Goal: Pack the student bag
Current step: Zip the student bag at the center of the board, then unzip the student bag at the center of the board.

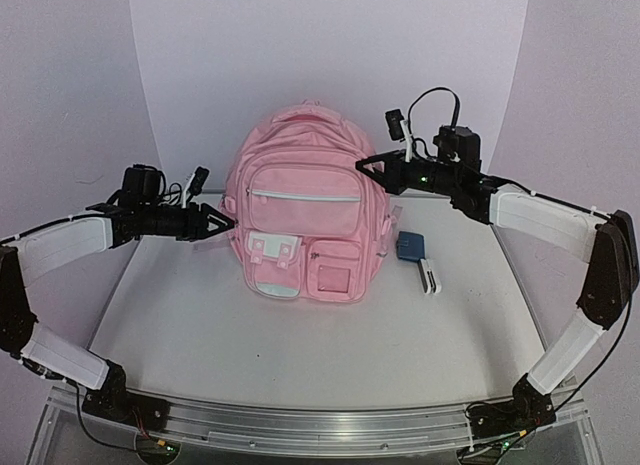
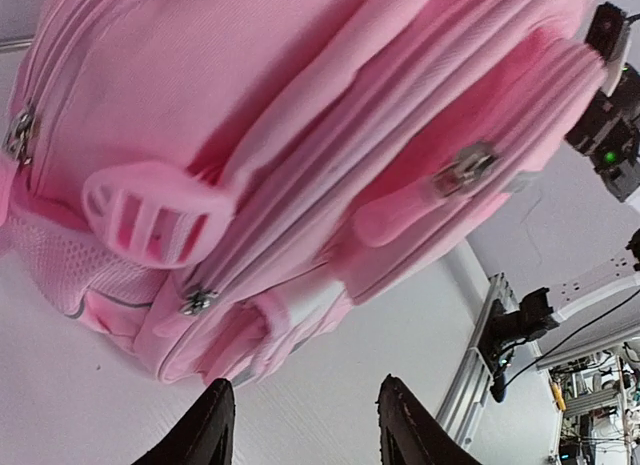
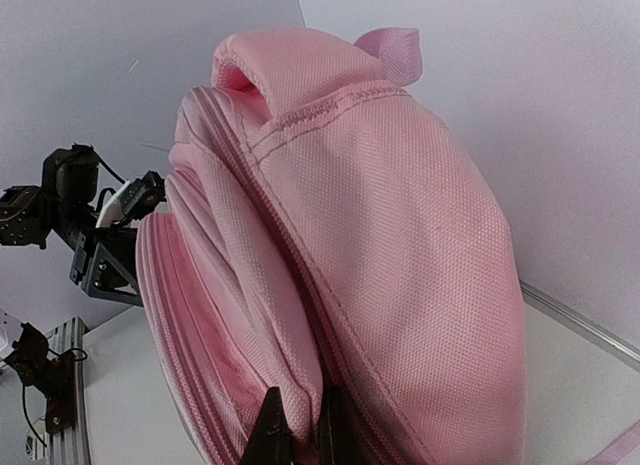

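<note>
The student bag (image 1: 305,215) is a pink backpack standing upright mid-table, front pockets facing me. My left gripper (image 1: 226,225) is open and empty, just off the bag's left side. In the left wrist view its tips (image 2: 303,405) sit over bare table below the bag (image 2: 300,135), where metal zip pulls (image 2: 463,170) show. My right gripper (image 1: 362,163) is at the bag's upper right side. In the right wrist view it (image 3: 300,430) is shut on a fold of the bag's (image 3: 400,235) fabric beside a zip line.
A small blue object (image 1: 410,246) and a white object (image 1: 429,277) lie on the white table (image 1: 300,345) right of the bag. White walls curve round the back and sides. A metal rail runs along the near edge.
</note>
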Motion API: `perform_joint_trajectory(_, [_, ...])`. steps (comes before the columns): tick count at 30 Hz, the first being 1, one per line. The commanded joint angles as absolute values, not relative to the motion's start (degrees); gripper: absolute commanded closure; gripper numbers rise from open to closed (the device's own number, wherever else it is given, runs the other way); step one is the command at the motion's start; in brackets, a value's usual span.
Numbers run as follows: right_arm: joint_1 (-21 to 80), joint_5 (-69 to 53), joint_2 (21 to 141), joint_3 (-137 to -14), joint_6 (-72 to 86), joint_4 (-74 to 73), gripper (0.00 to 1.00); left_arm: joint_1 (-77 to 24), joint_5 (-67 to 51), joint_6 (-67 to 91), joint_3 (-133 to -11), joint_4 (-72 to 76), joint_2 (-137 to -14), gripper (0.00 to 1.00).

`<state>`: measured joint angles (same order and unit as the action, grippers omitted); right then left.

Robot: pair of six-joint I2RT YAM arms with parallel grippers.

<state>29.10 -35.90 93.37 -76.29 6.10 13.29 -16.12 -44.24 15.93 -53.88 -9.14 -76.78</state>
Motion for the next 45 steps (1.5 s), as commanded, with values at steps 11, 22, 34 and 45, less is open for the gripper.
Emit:
perform_joint_trajectory(11, [28.00, -35.91, 88.58, -76.21, 10.25, 24.67, 1.00, -18.68, -51.56, 23.44, -61.78, 2.26, -82.39, 0.58])
perform_joint_trajectory(22, [27.98, -35.66, 86.60, -75.02, 10.20, 24.96, 1.00, -19.21, -41.67, 19.84, -60.78, 3.62, -83.29, 0.77])
perform_joint_trajectory(34, [27.99, -36.00, 85.85, -74.71, 10.37, 25.48, 1.00, -27.81, -29.19, 10.84, -63.73, -3.12, -85.20, 0.78])
perform_joint_trajectory(45, [27.98, -36.31, 85.65, -74.61, 10.58, 25.82, 1.00, -33.31, -20.31, 5.82, -63.52, -0.75, -85.60, 0.73])
